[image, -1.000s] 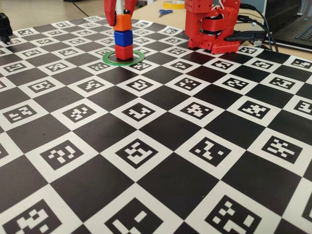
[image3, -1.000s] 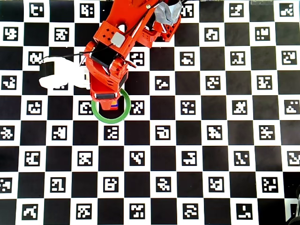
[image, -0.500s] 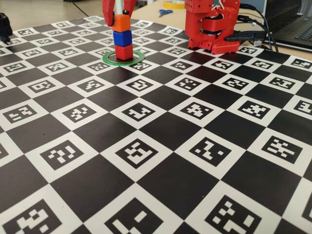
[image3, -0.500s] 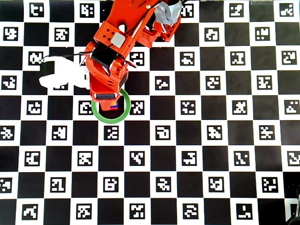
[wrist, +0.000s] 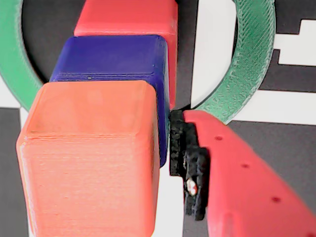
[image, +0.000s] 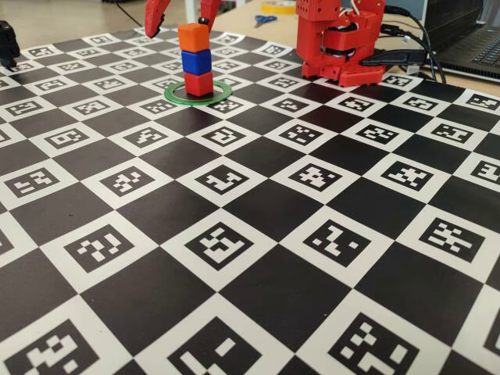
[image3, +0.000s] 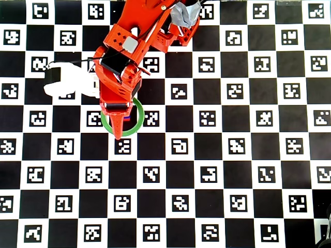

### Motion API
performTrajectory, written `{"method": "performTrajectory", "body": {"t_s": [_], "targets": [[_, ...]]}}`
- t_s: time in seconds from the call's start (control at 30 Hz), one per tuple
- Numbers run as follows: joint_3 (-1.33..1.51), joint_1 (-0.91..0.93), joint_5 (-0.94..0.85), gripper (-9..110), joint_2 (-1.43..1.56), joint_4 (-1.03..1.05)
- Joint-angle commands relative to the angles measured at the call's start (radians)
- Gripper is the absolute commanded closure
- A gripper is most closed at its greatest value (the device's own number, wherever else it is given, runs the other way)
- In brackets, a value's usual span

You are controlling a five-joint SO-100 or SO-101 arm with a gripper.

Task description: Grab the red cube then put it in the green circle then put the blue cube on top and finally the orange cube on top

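1. The red cube (image: pixel 199 83) sits inside the green circle (image: pixel 173 94) left of centre toward the back of the checkerboard mat (image: pixel 258 211) in the fixed view. The blue cube (image: pixel 196 62) is on top of it and the orange cube (image: pixel 192 37) on top of that.
2. The stack stands upright, its long axis vertical, with the cubes turned slightly against one another.
3. The gripper (image: pixel 181 13) hangs above the orange cube with its jaws spread wide, one red finger on each side, gripping nothing.
4. In the wrist view a red finger with a black pad (wrist: pixel 190 163) lies just beside the blue cube (wrist: pixel 113 61); I cannot tell if they touch.
5. In the overhead view the arm (image3: pixel 124 57) covers most of the stack, and one finger reaches past the ring (image3: pixel 138 120).
6. The mat is black and white squares printed with markers. Behind it are the arm's red base (image: pixel 340 39), scissors (image: pixel 264 19) and a laptop (image: pixel 476 47) on a wooden table (image: pixel 62 19).
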Motion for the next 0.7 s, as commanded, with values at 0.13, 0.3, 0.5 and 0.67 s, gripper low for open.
{"method": "performTrajectory", "body": {"t_s": [0.13, 0.3, 0.5, 0.67], "targets": [[-0.067, 0.009, 0.009, 51, 0.12, 0.06], [-0.112, 0.006, 0.009, 51, 0.164, 0.12], [-0.179, 0.006, 0.002, 51, 0.233, 0.216], [-0.189, 0.008, -0.018, 51, 0.316, 0.272]]}}
